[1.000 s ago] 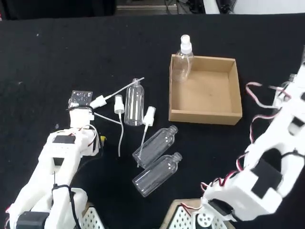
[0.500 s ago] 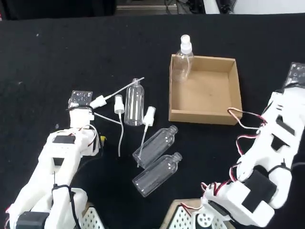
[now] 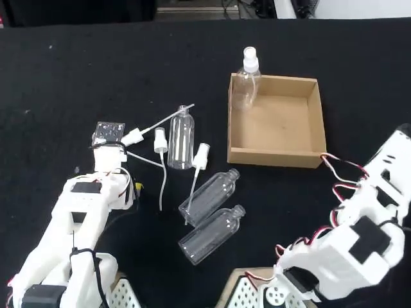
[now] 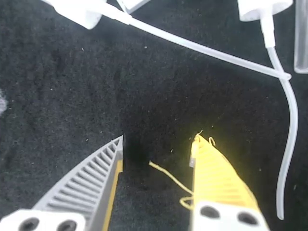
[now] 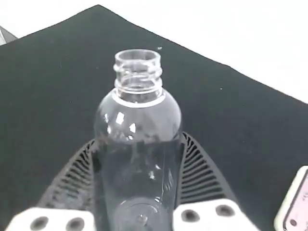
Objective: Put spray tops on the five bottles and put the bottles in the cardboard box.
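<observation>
My right gripper (image 5: pixel 139 147) is shut on a clear bottle (image 5: pixel 138 120) with no top, its open neck pointing away from the wrist. The right arm (image 3: pixel 376 199) stands at the table's right edge, beside the cardboard box (image 3: pixel 307 122). One bottle with a spray top (image 3: pixel 246 78) stands in the box's far left corner. Left of the box lie three topless bottles (image 3: pixel 181 138) (image 3: pixel 209 195) (image 3: pixel 212 234) and four loose spray tops (image 3: pixel 133 136) (image 3: pixel 160 141) (image 3: pixel 201 154). My left gripper (image 4: pixel 156 144) is open over bare cloth, just short of a spray top (image 4: pixel 79 9).
Black cloth covers the table. Long thin tubes (image 3: pixel 162 183) trail from the spray tops across the space between the left arm (image 3: pixel 83 212) and the lying bottles. The box's inside is free apart from the one bottle.
The right arm has turned and drawn back toward the front of the table at the right edge, with the bottle in its gripper. The left arm and the loose objects have not moved.
</observation>
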You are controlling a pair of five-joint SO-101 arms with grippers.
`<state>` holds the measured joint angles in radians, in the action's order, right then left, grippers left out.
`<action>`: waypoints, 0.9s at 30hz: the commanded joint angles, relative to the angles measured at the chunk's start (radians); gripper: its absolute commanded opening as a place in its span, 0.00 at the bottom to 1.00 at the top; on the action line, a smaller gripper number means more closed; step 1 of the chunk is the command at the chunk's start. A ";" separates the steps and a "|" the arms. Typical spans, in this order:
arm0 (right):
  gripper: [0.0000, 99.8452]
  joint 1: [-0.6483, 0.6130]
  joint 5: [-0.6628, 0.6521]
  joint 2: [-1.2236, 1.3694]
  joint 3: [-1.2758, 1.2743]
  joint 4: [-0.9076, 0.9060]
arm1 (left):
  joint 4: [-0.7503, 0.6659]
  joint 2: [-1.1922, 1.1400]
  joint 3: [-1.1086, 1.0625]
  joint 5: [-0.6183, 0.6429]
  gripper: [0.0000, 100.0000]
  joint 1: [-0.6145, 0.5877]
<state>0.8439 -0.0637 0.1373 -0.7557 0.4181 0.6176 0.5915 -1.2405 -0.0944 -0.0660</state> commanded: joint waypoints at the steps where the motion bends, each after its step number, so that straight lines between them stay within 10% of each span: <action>1: 0.02 0.018 0.009 0.027 0.007 0.106 | -0.009 0.012 0.010 0.002 0.22 0.002; 27: 0.07 0.048 0.008 0.170 -0.079 0.227 | -0.009 0.012 0.010 0.002 0.22 0.002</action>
<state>0.8777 -0.0591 0.3168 -0.8140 0.6360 0.6176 0.5915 -1.2405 -0.0944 -0.0660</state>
